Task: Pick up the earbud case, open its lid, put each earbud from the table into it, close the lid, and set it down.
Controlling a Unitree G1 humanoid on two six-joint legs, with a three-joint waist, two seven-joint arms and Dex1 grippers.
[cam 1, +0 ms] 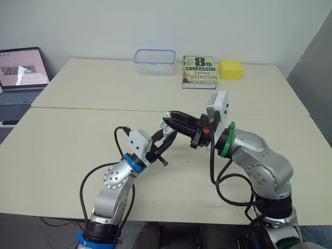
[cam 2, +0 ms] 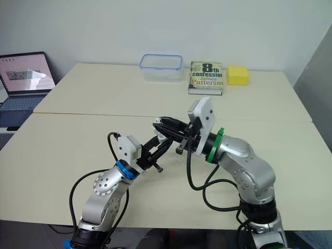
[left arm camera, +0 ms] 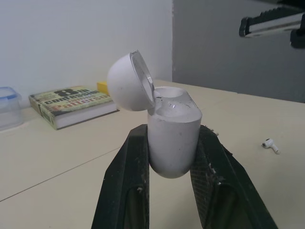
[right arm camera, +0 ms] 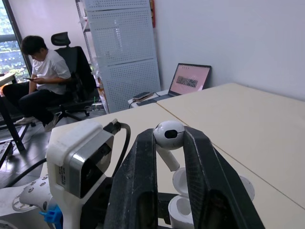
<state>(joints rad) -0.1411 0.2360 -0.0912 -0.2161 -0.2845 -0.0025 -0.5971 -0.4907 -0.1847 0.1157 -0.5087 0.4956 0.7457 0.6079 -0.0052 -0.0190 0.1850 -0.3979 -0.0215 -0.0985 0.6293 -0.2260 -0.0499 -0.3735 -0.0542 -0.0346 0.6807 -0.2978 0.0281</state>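
Right fingers pinching earbud, open case, apparent second earbud

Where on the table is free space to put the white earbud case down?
The beige table is bare left of the left hand, and between the right hand and the far row: clear blue-rimmed plastic box, paperback book, yellow block. The middle, around both hands, is crowded.

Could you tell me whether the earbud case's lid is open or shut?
Open: the lid is swung back off the earbud case, exposing its top.
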